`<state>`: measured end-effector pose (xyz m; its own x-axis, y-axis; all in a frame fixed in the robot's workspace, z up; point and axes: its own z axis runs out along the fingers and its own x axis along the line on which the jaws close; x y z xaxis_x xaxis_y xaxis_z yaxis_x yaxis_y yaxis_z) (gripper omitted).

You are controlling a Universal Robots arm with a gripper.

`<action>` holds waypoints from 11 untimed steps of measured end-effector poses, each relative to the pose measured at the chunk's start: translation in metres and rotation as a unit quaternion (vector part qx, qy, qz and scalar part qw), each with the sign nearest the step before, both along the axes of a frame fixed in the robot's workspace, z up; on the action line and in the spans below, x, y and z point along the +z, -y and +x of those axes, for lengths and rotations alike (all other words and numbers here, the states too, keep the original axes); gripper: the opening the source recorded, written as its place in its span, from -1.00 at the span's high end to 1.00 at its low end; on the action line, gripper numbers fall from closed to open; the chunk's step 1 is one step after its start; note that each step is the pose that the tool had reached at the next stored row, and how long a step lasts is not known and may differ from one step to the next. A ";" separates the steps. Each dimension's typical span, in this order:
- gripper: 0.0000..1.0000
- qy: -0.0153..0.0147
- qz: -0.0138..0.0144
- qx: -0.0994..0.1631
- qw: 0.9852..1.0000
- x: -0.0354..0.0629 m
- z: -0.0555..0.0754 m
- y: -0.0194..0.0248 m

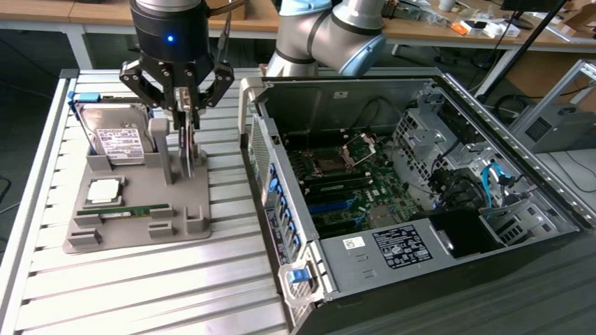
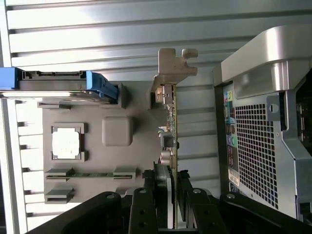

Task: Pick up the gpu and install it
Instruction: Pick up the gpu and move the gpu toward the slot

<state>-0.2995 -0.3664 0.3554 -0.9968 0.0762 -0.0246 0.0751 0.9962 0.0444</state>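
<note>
Slatted metal tabletop point(image 1: 139, 279), workshop benches point(image 1: 428, 33) behind. A grey parts holder point(image 1: 130, 241) lies on it. An open computer case point(image 1: 308, 293) stands at 3 o'clock from the holder in the exterior view, side panel off, motherboard point(image 1: 345, 202) exposed.

The gpu point(image 1: 191, 157) hangs upright from my tool, above the holder, on the holder's 3 o'clock side, nearest the case. From the card, a hard drive point(image 1: 116, 136) sits at 9 o'clock, a processor point(image 1: 105, 190) at about 8 o'clock, and a memory stick point(image 1: 135, 209) at about 7 o'clock.

My tool point(image 1: 187, 112) is set over the card's top edge, straddling it from above. The wrist view looks straight down the card's thin edge, with the tool on either side of it. The tool is clamped on the card. The card's lower edge is clear of the holder; lifted.

Step in hand, as I judge it: the pick-up, with the card grasped and being lifted away. Install not begun, since the card is held above the holder, well apart from the motherboard.

Next move, my judgement: it calls for keeping a firm, square hold on a thin card while carrying it to the case. The posts are still close, and any tilt could knock the board against them. The case wall is near at 3 o'clock, so clearance there needs watching.
</note>
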 end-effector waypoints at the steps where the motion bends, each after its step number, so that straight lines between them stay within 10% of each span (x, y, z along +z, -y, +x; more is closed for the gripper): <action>1: 0.40 0.000 0.000 0.000 1.000 0.0013 0.000 0.0000; 11: 0.40 0.000 0.000 0.000 1.000 0.0139 0.000 0.0000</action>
<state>-0.2995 -0.3664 0.3693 -0.9968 0.0762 -0.0246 0.0751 0.9962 0.0444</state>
